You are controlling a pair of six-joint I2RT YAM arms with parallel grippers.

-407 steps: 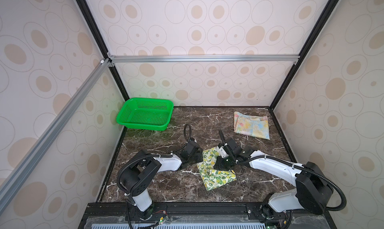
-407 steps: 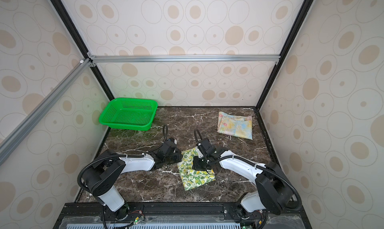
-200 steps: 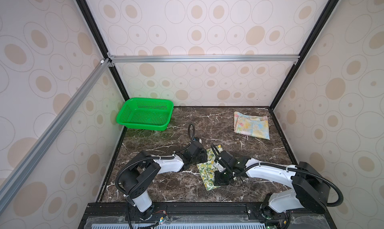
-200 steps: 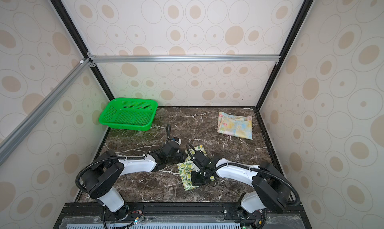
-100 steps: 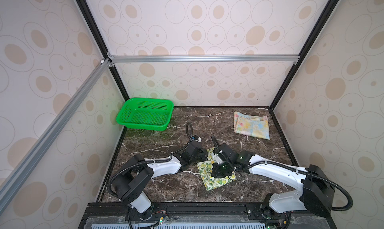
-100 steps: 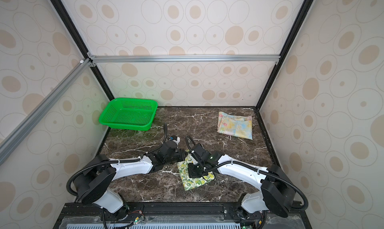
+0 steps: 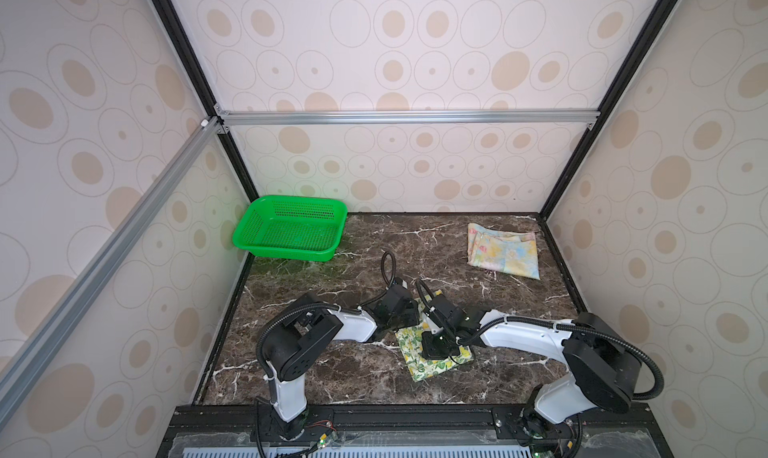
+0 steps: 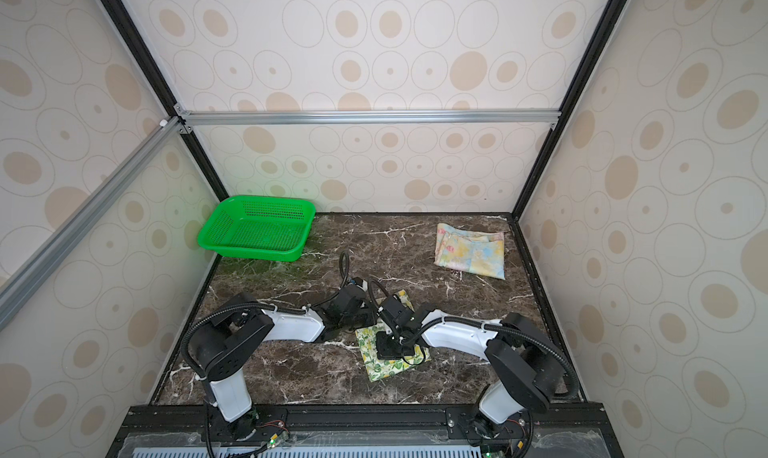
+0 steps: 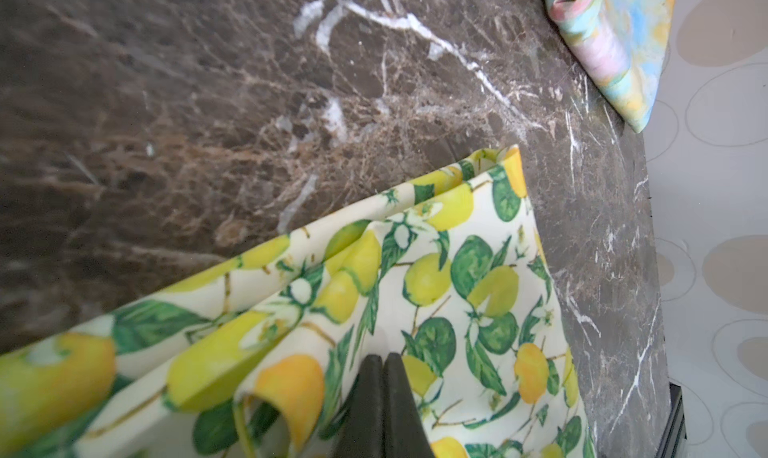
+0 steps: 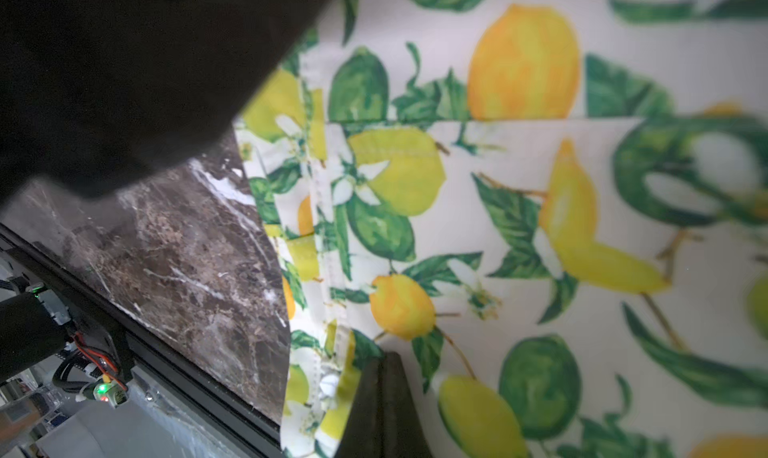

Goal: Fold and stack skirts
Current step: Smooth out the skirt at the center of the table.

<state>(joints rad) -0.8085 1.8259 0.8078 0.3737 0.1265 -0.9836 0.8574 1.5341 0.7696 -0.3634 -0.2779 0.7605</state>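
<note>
left gripper [image 9: 382,364]: jaws pressed together, tips on lemon skirt [image 7: 417,369], pinch not clear | right gripper [image 10: 384,362]: jaws together, tips on same skirt near its edge | lemon skirt: folded, front-centre of table [image 7: 353,372] | pastel skirt [image 7: 503,254]: folded, far right corner, well apart

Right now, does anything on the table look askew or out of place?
The lemon skirt lies turned at an angle to the table edges, and in the left wrist view its layers bulge in loose, uneven folds. The pastel skirt lies folded flat near the far right corner, apart from it. Nothing looks spilled or damaged.
</note>
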